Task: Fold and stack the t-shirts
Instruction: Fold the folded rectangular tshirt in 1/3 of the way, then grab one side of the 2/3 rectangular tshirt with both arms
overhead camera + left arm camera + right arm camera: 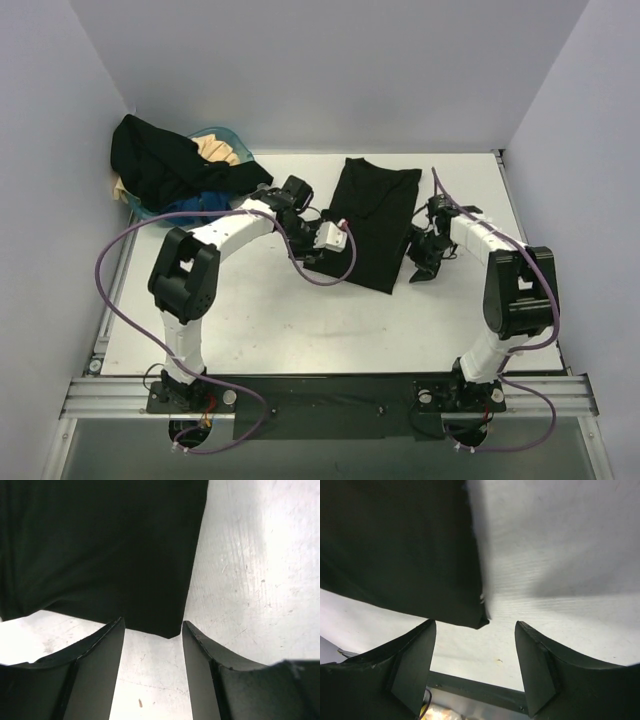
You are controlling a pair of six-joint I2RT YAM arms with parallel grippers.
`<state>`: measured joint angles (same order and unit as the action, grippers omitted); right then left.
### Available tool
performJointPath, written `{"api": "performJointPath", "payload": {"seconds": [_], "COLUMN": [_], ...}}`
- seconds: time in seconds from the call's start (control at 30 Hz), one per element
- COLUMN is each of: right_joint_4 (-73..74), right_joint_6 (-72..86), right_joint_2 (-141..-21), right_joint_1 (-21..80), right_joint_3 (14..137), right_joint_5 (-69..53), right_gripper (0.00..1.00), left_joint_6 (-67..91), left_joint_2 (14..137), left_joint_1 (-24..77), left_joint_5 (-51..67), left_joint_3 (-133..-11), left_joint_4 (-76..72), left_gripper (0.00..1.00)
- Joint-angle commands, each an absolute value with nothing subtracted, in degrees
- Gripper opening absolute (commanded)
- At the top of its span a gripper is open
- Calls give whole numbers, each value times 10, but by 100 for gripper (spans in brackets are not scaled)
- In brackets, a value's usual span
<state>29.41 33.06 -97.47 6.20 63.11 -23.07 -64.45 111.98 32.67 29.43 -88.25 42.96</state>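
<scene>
Item: left gripper [152,622], jaws set well apart, nothing held; a near corner of the black shirt [375,215] lies free on the table [300,330] just ahead of the fingertips [117,627] and is not seen to touch them. Item: right gripper [475,623], jaws likewise wide apart and empty; the other near corner of the same shirt is found just ahead of it and slightly to its left, flat on the table, clear of both fingers. The two grippers are stationed at opposite sides of the shirt's near edge, a placing judged to suit handling the cloth by its corners so that it is laid down square and unwrinkled. The shirt is spread between and beyond the grippers as a narrow dark panel, neck end farthest away; its sides are judged to be turned in already, with a further fold outstanding, though this cannot be confirmed on black cloth. No stack is seen near either gripper. Item: teal basket [230,132], well beyond the left gripper and off to its outer side, in the far corner. Contents: a black shirt [160,160] draped over the rim and spilling outward, a cream shirt [215,150] within, and a blue shirt [195,204] showing beneath; all are unfolded and judged to be awaiting their turn.
</scene>
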Motion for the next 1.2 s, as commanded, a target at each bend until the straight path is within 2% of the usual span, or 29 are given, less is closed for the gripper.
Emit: {"api": "performJointPath", "payload": {"seconds": [0.0,0.27,0.5,0.53,0.57,0.6,0.63,0.67,0.7,1.0,1.17], "right_joint_4": [255,230,227,224,222,220,218,217,217,337,461], "right_joint_6": [383,409,413,411,409,409,407,406,403,345,354], "right_joint_2": [-986,-1008,-998,-1007,-1019,-1025,-1029,-1029,-1021,-887,-762], "right_joint_1": [83,114,119,119,119,118,117,116,115,139,212], "right_joint_3": [594,555,515,516,520,522,525,526,524,465,437], "right_joint_5": [-250,-253,-233,-229,-230,-233,-235,-235,-236,-272,-299], "right_gripper": [59,57,54,47,40,24,15,0,0,0,0], "left_joint_6": [-730,-775,-789,-789,-785,-781,-772,-768,-765,-677,-668], "left_joint_2": [1126,1121,1133,1133,1134,1132,1132,1128,1125,1051,970], "left_joint_1": [325,352,359,362,365,369,374,377,381,397,417], "left_joint_5": [298,266,228,223,221,214,209,210,212,233,280], "left_joint_3": [-846,-780,-744,-744,-743,-744,-745,-749,-755,-793,-793], "left_joint_4": [360,314,284,280,278,275,277,288,309,554,751], "left_gripper": [61,62,55,53,42,35,19,7,0,0,0]}}
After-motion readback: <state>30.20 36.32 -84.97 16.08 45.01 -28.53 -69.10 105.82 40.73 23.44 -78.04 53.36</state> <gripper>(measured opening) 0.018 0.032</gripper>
